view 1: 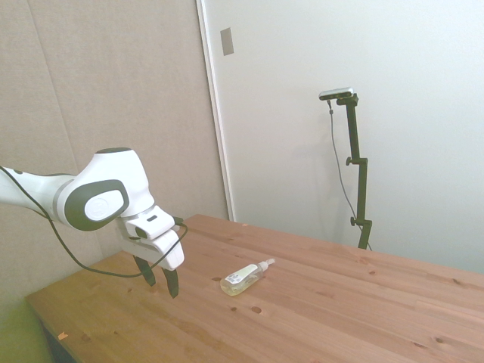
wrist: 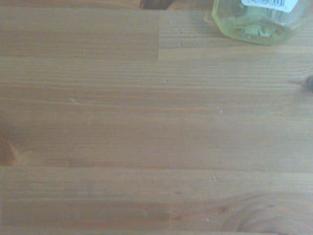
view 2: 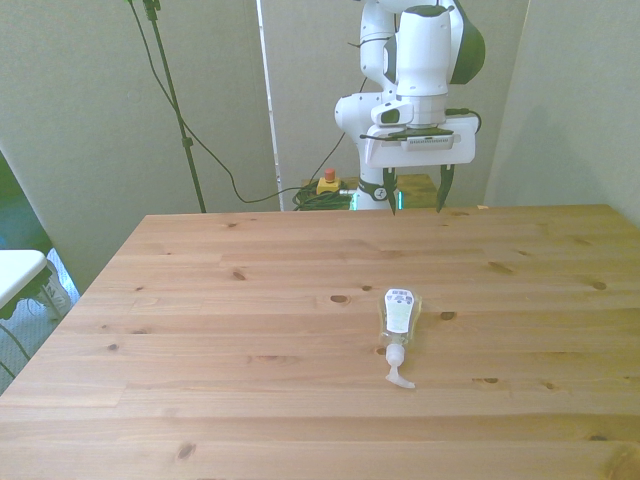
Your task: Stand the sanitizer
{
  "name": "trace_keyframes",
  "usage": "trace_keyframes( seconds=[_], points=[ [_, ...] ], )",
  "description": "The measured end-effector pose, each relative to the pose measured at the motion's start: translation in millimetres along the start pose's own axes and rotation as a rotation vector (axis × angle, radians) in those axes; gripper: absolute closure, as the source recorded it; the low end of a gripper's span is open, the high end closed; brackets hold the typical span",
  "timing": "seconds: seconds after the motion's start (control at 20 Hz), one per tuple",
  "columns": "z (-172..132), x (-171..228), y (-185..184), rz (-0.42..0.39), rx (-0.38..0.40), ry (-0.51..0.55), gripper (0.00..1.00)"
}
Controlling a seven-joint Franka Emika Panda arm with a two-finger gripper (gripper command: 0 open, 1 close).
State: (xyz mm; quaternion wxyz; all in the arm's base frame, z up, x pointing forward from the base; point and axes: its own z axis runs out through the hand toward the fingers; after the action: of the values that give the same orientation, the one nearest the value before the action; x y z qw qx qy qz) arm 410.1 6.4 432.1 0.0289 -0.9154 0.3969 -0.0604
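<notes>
The sanitizer bottle (view 2: 399,322) lies flat on the wooden table (view 2: 200,330), label up, its pump nozzle (view 2: 397,371) toward the near edge and its base toward the robot. Beyond it the tool (view 2: 415,192) hangs above the table, fingers spread wide, holding nothing. To approach well, I would descend over the bottle's body, straddle its narrow sides, and close gently on the thin plastic before tipping it upright.
</notes>
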Motion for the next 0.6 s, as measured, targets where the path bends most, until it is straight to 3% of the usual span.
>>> trace_keyframes(
  seconds=[0.3, 0.6],
  points=[
    [-9, 23, -5, 0.027, 0.023, 0.019, 0.0],
    [-15, 101, -44, 0.109, 0.035, 0.077, 0.0]
  ],
)
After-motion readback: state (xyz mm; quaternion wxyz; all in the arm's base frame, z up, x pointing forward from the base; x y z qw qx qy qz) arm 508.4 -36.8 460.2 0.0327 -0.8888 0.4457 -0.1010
